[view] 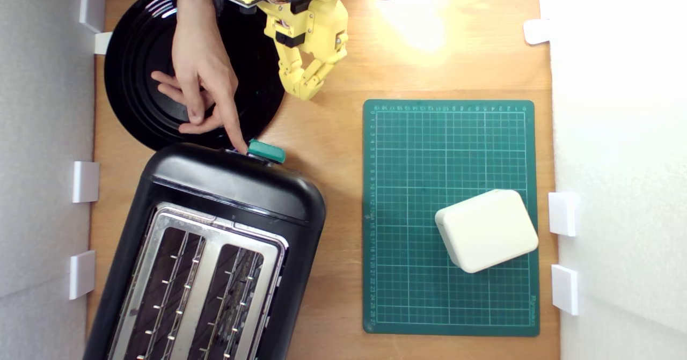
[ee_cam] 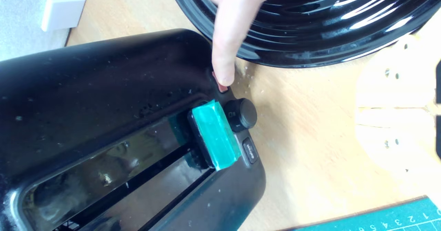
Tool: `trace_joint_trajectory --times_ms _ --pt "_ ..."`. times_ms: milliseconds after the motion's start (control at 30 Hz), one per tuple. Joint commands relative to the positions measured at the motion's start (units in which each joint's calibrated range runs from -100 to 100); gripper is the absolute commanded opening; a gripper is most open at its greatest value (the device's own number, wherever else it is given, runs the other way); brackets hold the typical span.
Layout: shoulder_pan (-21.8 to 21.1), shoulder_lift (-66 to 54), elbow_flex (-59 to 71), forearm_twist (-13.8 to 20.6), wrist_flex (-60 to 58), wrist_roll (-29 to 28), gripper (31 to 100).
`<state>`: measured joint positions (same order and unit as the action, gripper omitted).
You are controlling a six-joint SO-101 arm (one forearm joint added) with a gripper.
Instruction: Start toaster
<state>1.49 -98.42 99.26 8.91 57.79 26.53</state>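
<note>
The glossy black toaster (view: 225, 199) lies at the exterior view's lower left, its silver top plate and two wire-guided slots facing up. Its teal-green lever knob (view: 267, 151) sticks out of the end that faces the arm. A person's hand (view: 201, 65) reaches over the plate, and its index finger (ee_cam: 224, 52) presses on a small red button (ee_cam: 222, 86) just beside the toaster's (ee_cam: 86, 86) lever knob (ee_cam: 215, 134) and black dial (ee_cam: 243, 115). My yellow gripper (view: 307, 93) hangs apart from the toaster, past the plate's rim, jaws together and holding nothing; the wrist view shows the gripper (ee_cam: 392, 109) as a pale blur.
A round black plate (view: 134, 81) lies beyond the toaster, under the hand. A green cutting mat (view: 408, 215) covers the exterior view's right half, with a white rounded box (view: 487, 230) on it. White brackets (view: 86, 182) line both side walls.
</note>
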Motion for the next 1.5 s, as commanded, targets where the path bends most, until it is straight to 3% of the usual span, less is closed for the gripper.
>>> trace_joint_trajectory --times_ms 0,800,967,1467 --pt "-0.14 -0.83 0.56 0.47 0.76 -0.13 31.3" --pt "-0.22 -0.83 0.56 0.57 0.76 -0.13 31.3" --pt "-3.40 -0.83 0.56 0.00 0.76 -0.13 31.3" --pt "-3.63 -0.92 0.56 0.76 0.76 0.08 31.3"
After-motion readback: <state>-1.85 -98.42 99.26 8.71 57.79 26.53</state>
